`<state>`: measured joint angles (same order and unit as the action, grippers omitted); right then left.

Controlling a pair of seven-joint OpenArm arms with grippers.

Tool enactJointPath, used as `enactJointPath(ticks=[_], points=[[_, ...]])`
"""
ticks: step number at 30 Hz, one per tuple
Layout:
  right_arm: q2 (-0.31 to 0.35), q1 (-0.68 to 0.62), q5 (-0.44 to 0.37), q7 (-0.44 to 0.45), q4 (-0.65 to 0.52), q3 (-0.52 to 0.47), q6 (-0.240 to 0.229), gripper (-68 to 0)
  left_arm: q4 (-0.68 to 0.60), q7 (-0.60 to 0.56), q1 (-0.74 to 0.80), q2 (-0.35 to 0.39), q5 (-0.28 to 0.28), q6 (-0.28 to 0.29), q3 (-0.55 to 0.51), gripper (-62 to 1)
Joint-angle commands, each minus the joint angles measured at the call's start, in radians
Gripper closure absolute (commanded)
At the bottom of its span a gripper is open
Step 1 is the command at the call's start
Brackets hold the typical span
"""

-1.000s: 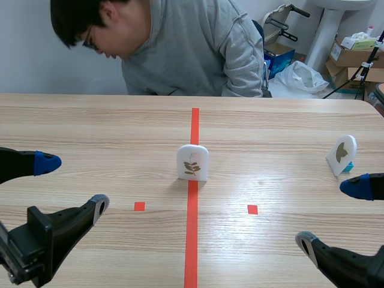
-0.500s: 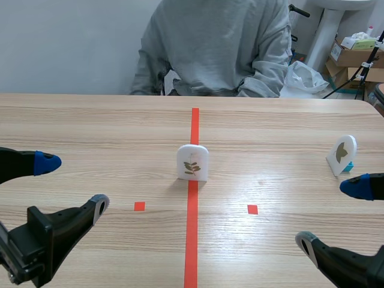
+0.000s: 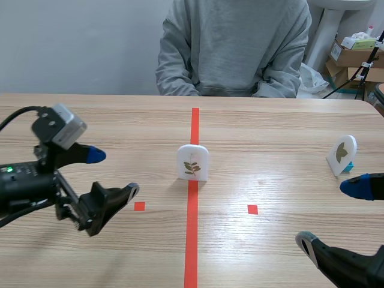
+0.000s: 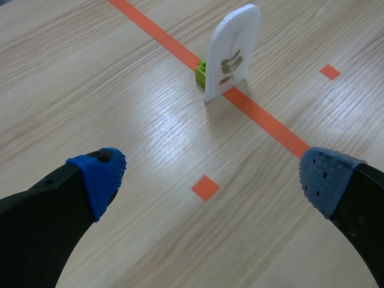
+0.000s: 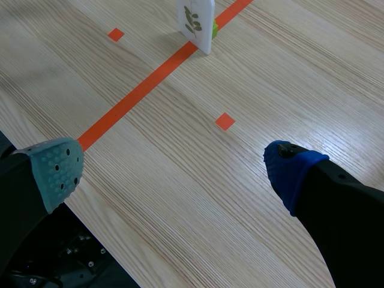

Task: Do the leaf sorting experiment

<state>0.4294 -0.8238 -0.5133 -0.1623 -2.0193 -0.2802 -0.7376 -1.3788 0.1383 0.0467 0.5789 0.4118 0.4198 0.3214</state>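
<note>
A white arched card with a pressed leaf sprig (image 3: 192, 162) stands upright on the orange centre line; the left wrist view shows this card (image 4: 233, 51) on a small green block (image 4: 201, 73), ahead of the fingers. My left gripper (image 3: 114, 174) is open, raised over the table left of the card. A second white card with a broad leaf (image 3: 342, 154) leans on a blue block at the far right. My right gripper (image 3: 337, 216) hangs open near the table's front right, nothing between its fingers. The right wrist view has the centre card (image 5: 196, 24) far ahead.
A person in a grey sweatshirt (image 3: 236, 48) sits across the table, hands below its far edge. Cardboard boxes (image 3: 354, 57) and a white bag stand behind at the right. Small orange squares (image 3: 252, 209) mark the wood on both sides of the line.
My left arm has come down and swung inward toward the centre card, its wrist camera now in sight. The person has sat upright and shifted right. The right arm has stayed put.
</note>
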Motion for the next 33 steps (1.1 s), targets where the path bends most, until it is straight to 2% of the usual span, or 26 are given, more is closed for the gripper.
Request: enactJointPath(ticks=[1, 4, 8, 13, 16, 19, 22, 26, 28, 33], points=[[0.011, 0.01, -0.005, 0.011, 0.002, -0.001, -0.008, -62.1, 0.034, -0.022, -0.088, -0.015, 0.005, 0.002, 0.053, -62.2], [0.011, 0.01, -0.003, 0.011, 0.002, -0.001, -0.008, -62.1, 0.174, -0.05, -0.239, -0.063, -0.06, 0.001, 0.179, -62.2], [0.011, 0.011, -0.003, 0.011, 0.002, -0.001, -0.008, -62.1, 0.346, -0.083, -0.385, -0.151, -0.136, 0.001, 0.293, -62.2], [0.011, 0.012, 0.012, 0.011, 0.002, -0.001, -0.008, -62.1, 0.504, -0.121, -0.49, -0.256, -0.22, 0.001, 0.363, -62.2], [0.011, 0.012, 0.012, 0.011, 0.002, -0.001, -0.008, -62.1, 0.569, -0.124, -0.528, -0.311, -0.227, 0.0, 0.376, -62.2], [0.011, 0.012, 0.012, 0.011, 0.002, -0.001, -0.008, -62.1, 0.617, -0.124, -0.552, -0.352, -0.234, 0.0, 0.376, -62.2], [0.011, 0.012, 0.012, 0.011, 0.002, -0.001, -0.008, -62.1, 0.64, -0.124, -0.56, -0.388, -0.322, -0.008, 0.376, -62.2], [0.011, 0.012, 0.012, 0.011, 0.002, -0.001, -0.008, -62.1, 0.642, -0.128, -0.559, -0.424, -0.39, -0.011, 0.376, -62.2], [0.011, 0.012, 0.012, 0.011, 0.002, -0.001, -0.008, -62.1, 0.643, -0.121, -0.559, -0.439, -0.402, -0.037, 0.376, -62.2], [0.011, 0.012, 0.012, 0.011, 0.002, -0.001, -0.008, -62.1, 0.643, -0.124, -0.559, -0.451, -0.41, -0.044, 0.376, -62.2]])
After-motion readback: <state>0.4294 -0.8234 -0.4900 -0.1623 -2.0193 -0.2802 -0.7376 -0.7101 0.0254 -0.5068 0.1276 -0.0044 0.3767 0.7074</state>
